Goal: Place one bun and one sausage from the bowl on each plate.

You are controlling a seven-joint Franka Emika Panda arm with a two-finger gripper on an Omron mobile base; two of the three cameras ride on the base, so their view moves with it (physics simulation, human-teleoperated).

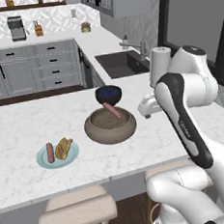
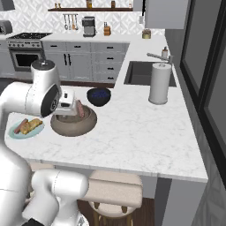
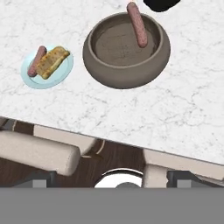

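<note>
The wide round brown-grey bowl [image 3: 126,65] looks like matt, speckled stone with a faintly rough inner floor. The white marble table [image 3: 144,113] under it is smooth and grey-veined. Left of the bowl, the pale blue round plate [image 3: 33,81] looks smooth and glazed. The pink sausage [image 3: 137,24] against the bowl's rim looks speckled.

a dark blue bowl [image 1: 108,94] sits on the white marble bench [image 1: 19,137] — a paper towel roll [image 2: 159,83] stands beside the sink [image 2: 143,73], padded stools [image 1: 77,214] tucked below.

marble counter [image 1: 151,144], stone bowl [image 1: 110,126], blue plate [image 1: 57,154]
</note>
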